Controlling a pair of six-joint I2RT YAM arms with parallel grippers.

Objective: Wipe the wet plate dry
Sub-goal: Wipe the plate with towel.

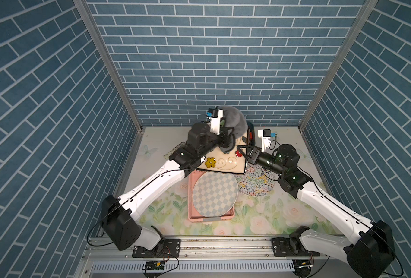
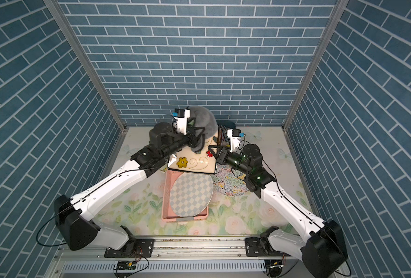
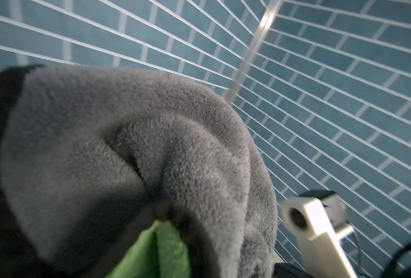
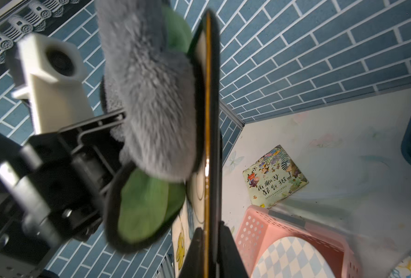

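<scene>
Two grippers share this: your right gripper (image 1: pixel 243 154) pinches the flowered square plate (image 1: pixel 223 164) by its edge, raised off the tabletop (image 1: pixel 284 216), presumably so your left gripper (image 1: pixel 226 143), clamped on the grey cloth (image 1: pixel 235 120), can rub its face. Directly below: pink basket (image 1: pixel 211 219) holding a checked plate (image 1: pixel 214 195), patterned plate (image 1: pixel 255 186) beside.

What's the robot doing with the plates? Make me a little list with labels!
left gripper: shut on the grey-and-green cloth
right gripper: shut on the edge of the square flower plate
cloth: against that plate's face
pink basket: holds a checkered round plate
table: squiggle-patterned plate, picture book
</scene>
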